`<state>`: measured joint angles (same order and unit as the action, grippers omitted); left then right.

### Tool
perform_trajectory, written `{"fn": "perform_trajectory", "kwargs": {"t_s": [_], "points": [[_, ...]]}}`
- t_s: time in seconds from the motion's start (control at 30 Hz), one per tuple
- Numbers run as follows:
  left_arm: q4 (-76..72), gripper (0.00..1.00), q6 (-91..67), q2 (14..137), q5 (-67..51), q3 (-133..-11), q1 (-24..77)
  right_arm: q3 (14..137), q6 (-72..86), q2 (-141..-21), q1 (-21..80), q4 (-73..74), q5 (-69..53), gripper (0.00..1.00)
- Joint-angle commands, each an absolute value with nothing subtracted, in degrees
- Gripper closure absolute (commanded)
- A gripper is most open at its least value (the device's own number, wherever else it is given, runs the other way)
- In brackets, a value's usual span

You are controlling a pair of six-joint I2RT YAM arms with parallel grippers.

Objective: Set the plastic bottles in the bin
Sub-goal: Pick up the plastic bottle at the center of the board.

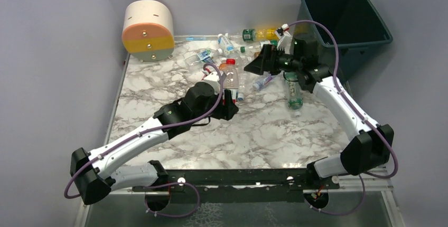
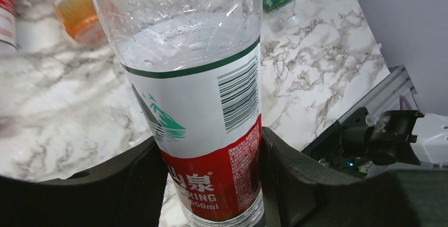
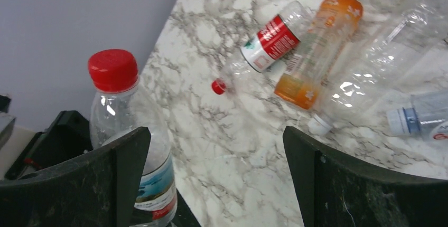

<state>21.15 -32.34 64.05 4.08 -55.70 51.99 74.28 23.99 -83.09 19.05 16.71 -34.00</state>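
Gripping a "RING"-labelled bottle (image 2: pixel 201 105) in my left gripper (image 2: pixel 208 169), centre frame, over marble table (image 2: pixel 317 68), grey wall (image 2: pixel 401 26); right gripper (image 3: pixel 219 179) gapes.

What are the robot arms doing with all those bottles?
They are tidying bottles into the big green bin. The left gripper has squeezed shut on a clear red-capped bottle held upright above the marble table. The right gripper is wide open, holding nothing, above the other bottles lying on the table near the bin.
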Motion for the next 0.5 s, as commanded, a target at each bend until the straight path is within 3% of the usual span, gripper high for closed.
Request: {"fn": "perform_trajectory", "kwargs": {"t_s": [0.0, 0.27, 0.47], "points": [[22.1, 0.48, -24.2, 61.8, 7.9, -58.1, 52.3, 77.2, 29.0, -78.0, 19.1, 11.8, -42.4, 0.01], [19.8, 0.48, -20.8, 62.4, 6.3, -59.6, 52.3, 76.6, 33.8, -76.2, 19.3, 4.8, -49.7, 0.01], [18.0, 0.48, -20.2, 63.9, 4.9, -61.6, 52.3, 76.0, 32.9, -77.7, 21.0, 5.8, -48.5, 0.01]]}}
